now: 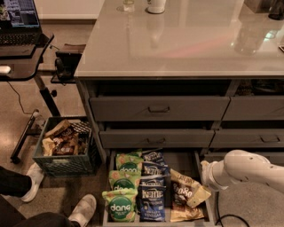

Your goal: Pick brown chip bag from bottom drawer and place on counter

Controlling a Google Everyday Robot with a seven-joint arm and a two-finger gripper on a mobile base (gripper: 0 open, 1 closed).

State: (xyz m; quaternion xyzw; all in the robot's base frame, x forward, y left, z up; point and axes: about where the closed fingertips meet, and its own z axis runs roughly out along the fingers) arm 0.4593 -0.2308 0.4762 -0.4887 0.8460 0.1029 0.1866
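The bottom drawer (pixel 179 158) of the dark grey cabinet is pulled open. The brown chip bag (pixel 181 191) lies in its right column, next to a row of blue Kettle bags (pixel 152 186) and a row of green Dang bags (pixel 123 188). My gripper (pixel 203 176) is at the end of the white arm (pixel 248 170), which reaches in from the right. It sits at the drawer's right side, just above the brown bag's right edge. The glossy pale grey counter (pixel 177 40) tops the cabinet.
Two closed grey drawers (pixel 159 108) sit above the open one. A green crate of snacks (pixel 66 146) stands on the floor at left, beside a black laptop desk (pixel 17 48). A person's shoes (pixel 84 209) are at the lower left. Cups (pixel 155 5) stand at the counter's far edge.
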